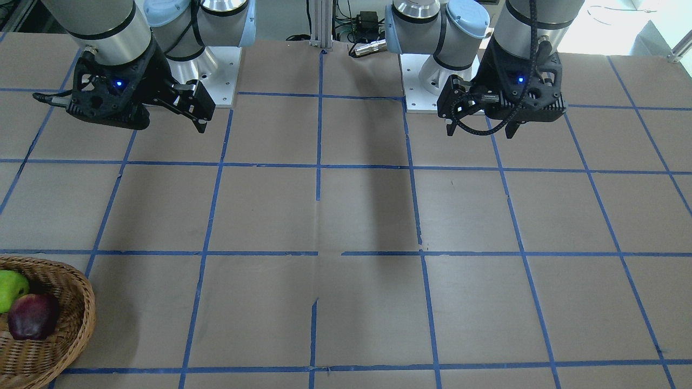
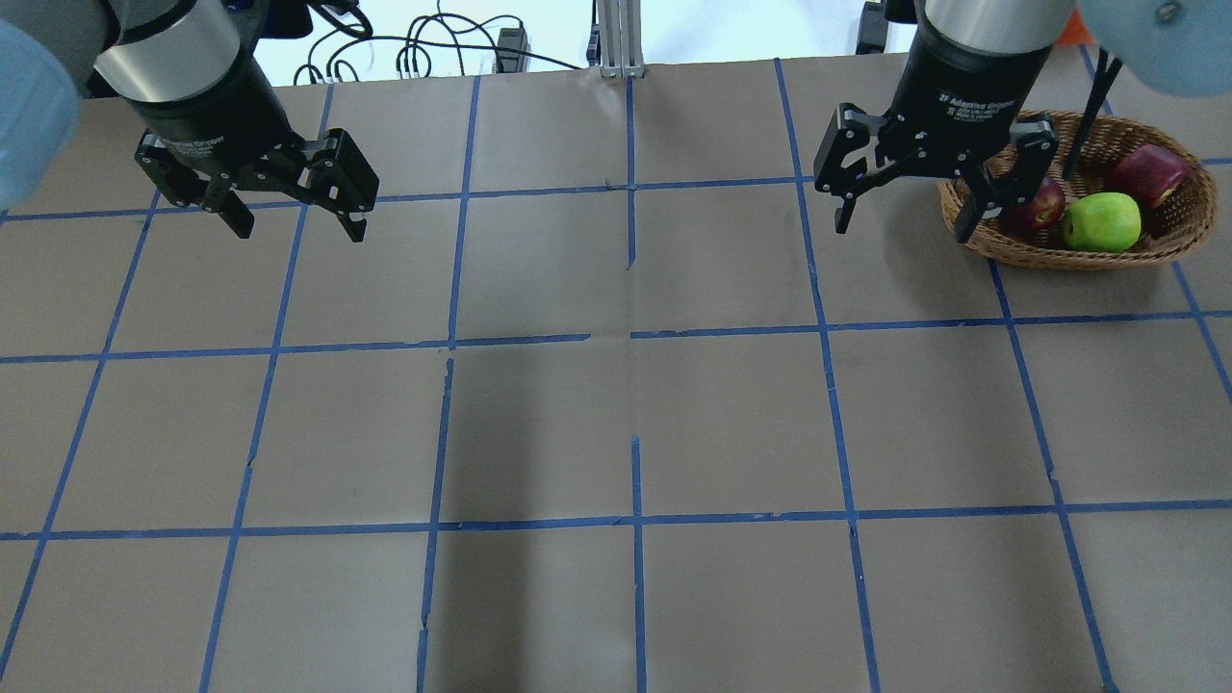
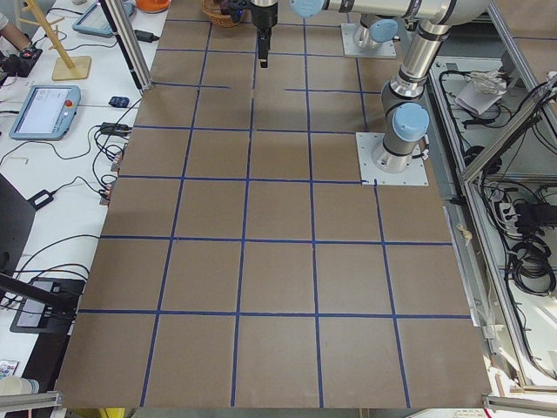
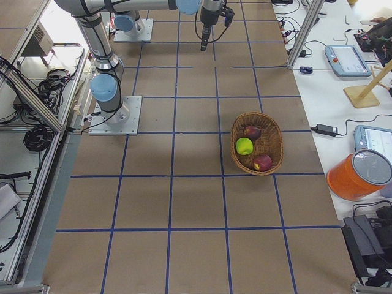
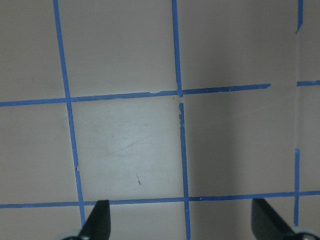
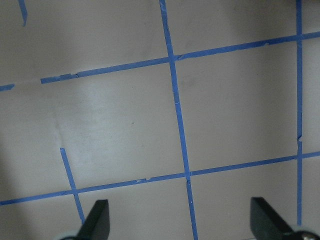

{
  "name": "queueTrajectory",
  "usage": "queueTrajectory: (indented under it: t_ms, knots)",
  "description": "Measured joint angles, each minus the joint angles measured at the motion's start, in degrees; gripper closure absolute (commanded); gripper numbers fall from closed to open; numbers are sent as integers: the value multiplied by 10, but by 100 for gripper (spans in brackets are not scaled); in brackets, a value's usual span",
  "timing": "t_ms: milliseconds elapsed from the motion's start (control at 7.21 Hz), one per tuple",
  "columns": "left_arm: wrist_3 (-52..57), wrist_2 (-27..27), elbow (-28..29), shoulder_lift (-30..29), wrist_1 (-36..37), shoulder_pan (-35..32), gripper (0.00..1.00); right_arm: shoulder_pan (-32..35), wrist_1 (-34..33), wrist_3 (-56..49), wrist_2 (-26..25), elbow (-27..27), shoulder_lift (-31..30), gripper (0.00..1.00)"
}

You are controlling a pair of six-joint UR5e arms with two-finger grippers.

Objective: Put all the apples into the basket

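Right end effector [image 2: 905, 227] spread open, three apples [image 2: 1102, 221] within basket [image 2: 1160, 254] rim

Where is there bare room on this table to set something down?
Nearly all the taped table is bare, including between the left gripper and right gripper. Only the basket, on the right arm's far side, is crowded: green apple, red apple, dark apple.
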Motion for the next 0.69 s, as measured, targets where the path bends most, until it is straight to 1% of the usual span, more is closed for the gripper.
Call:
queueTrajectory:
  t_ms: [139,277,694]
  knots:
    - [-2,1,-3,0,2,0,0,-5,-11,-3,-1,14,-10,0]
    - [-4,1,-7,1,2,0,0,-12,-7,-5,0,18,-16,0]
    - [-6,1,-11,6,3,2,0,-27,14,-9,5,8,-22,0]
